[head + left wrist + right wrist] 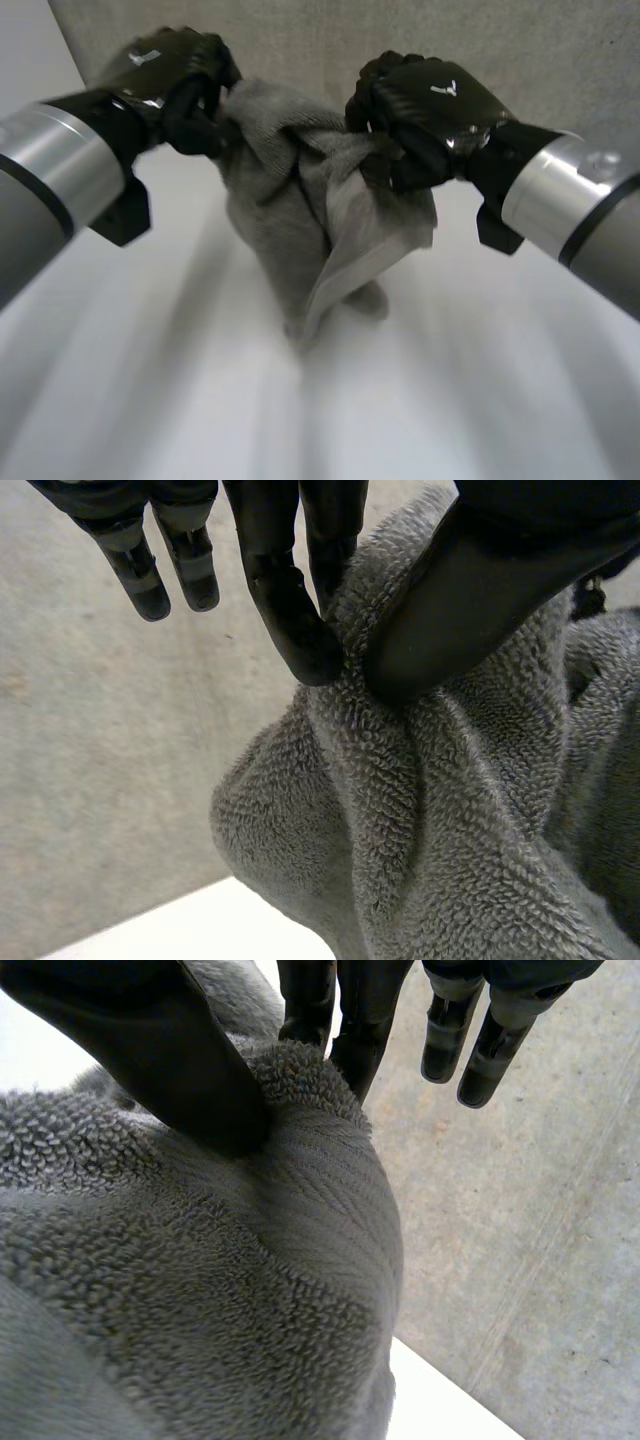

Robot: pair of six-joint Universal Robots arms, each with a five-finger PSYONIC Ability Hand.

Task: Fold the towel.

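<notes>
A grey terry towel (290, 230) hangs bunched between both hands, lifted above the white table (150, 400), its lower end trailing near the surface. My left hand (180, 85) pinches the towel's upper left edge; in its wrist view the thumb and a finger (290, 620) squeeze a fold of towel (420, 810). My right hand (430, 105) grips the upper right edge; in the right wrist view its thumb (170, 1050) presses the towel (200, 1290) against the fingers. The two hands are close together.
A grey wall (500, 40) rises behind the table's far edge. The white tabletop stretches toward me below the hanging towel.
</notes>
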